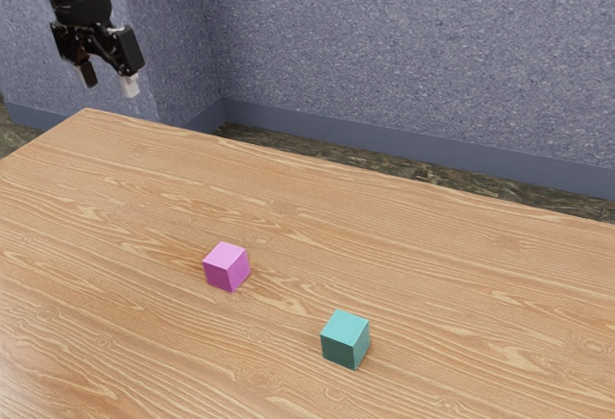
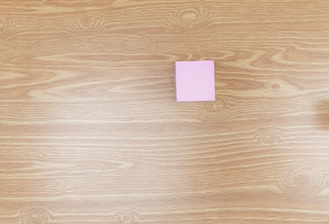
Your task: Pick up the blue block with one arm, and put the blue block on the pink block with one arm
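Black gripper (image 1: 109,79) hangs high at the exterior view's upper left, fingers spread, nothing in them. Down on the wooden table (image 1: 461,246), the blue block (image 1: 345,338) sits well off toward the exterior view's right, nearer the camera than the pink block (image 1: 227,265) and apart from it. Looks like a long reach down and across!

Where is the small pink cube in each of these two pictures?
Exterior view: the small pink cube sits on the wooden table, toward the exterior view's left of the blue-green cube.
Wrist view: the small pink cube, seen from straight above, lies on bare wood.
Shared landmark: the wooden table and its grain beneath the cube.
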